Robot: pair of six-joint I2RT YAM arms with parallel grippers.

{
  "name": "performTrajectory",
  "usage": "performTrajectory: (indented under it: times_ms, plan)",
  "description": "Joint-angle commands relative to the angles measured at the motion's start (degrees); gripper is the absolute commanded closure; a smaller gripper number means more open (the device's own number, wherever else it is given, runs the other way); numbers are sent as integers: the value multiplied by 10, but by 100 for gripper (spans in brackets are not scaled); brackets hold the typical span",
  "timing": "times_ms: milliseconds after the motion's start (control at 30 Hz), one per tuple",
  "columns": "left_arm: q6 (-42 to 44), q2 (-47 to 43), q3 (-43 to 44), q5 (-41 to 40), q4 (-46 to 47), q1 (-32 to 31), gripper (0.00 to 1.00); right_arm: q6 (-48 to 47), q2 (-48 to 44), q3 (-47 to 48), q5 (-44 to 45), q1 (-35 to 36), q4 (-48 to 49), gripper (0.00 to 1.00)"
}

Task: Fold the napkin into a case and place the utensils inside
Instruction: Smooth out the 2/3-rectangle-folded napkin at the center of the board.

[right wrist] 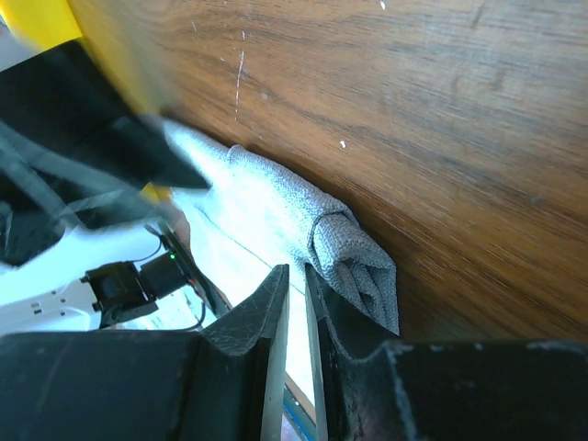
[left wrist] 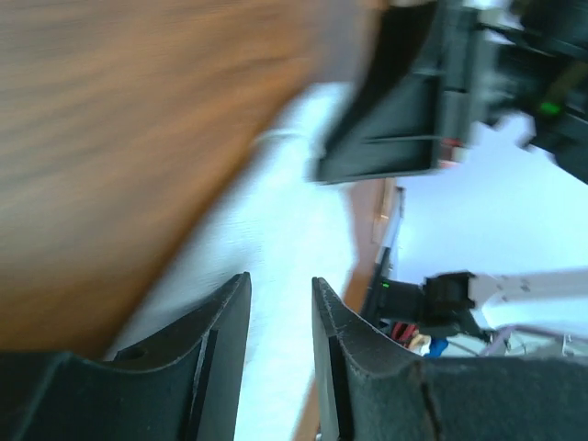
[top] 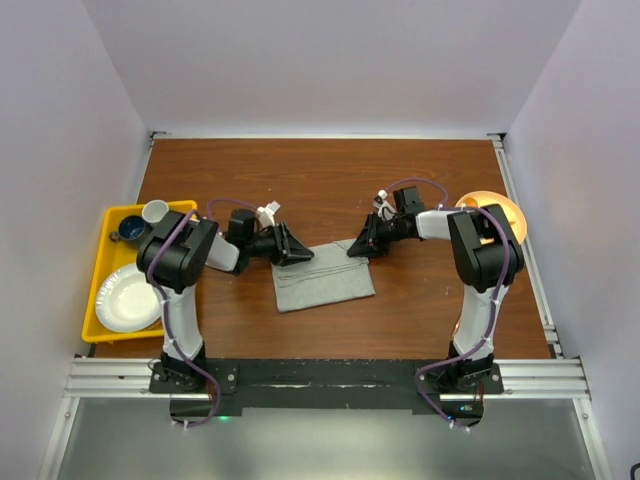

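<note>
Top external, napkin: the napkin (top: pixel 323 277) lies flat on the bench (top: pixel 330 175) as a folded grey rectangle, between the two claws and just nearer the arm bases than both.
Top external, left claw: the left claw (top: pixel 305 254) sits low at the cloth's far left corner, tips pointing across at the other claw.
Top external, right claw: the right claw (top: pixel 354 249) sits at the far right corner, facing the left one, with a short gap between the two.
Top external, surroundings: a yellow tray (top: pixel 97 270) holding a white plate (top: pixel 128 298) is well out to the left of the left claw. An orange plate (top: pixel 500 208) is to the right of the right claw.
Left wrist, claw state: the fingers (left wrist: pixel 216 340) stand moderately apart, and nothing is gripped in the gap.
Left wrist, napkin: the view is blurred. The pale, washed-out surface under and ahead of the tips is probably the cloth. The dark right claw is ahead of them.
Right wrist, claw state: the fingers (right wrist: pixel 266 312) leave only a thin slit. I cannot tell whether any cloth is nipped in it.
Right wrist, napkin: a rolled, layered corner of the grey cloth lies right against the outer side of the claw's right finger. The rest runs ahead and to its left on the wood.
</note>
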Motion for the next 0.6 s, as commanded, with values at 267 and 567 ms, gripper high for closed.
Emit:
performTrajectory:
  times_ms: [267,567]
  plan:
    - [126,1,-41,50,-103,95,45,-50,50,-11,146,-14,-63,84]
    - [212,-96,-5,99,-180,108,41,-49,40,-16,137,-13,-43,85]
